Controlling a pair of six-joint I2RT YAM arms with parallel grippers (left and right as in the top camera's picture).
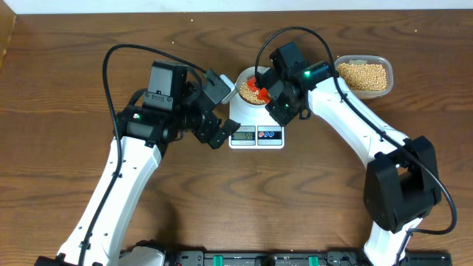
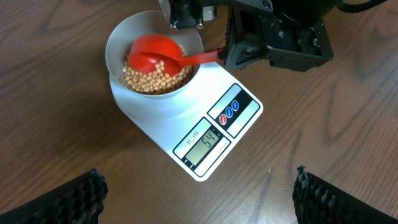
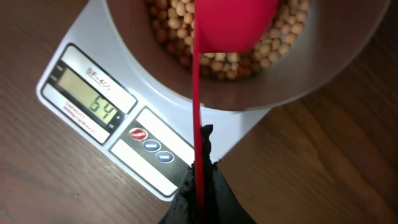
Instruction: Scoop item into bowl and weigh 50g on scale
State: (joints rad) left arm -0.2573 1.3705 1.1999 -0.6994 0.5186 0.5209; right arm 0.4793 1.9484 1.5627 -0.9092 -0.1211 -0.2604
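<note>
While the left gripper (image 1: 220, 111) hung wide open and empty beside the scale (image 2: 186, 115), the right gripper (image 3: 200, 171) was clamped on the handle of the red scoop (image 2: 154, 53), whose cup lay over the soybeans (image 2: 152, 79) in the bowl (image 2: 115, 46) atop that scale.

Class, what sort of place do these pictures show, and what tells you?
Probably a robotics lab bench, not a kitchen: two robot arms work at a wooden table, weighing beans in a bowl on a scale.
</note>
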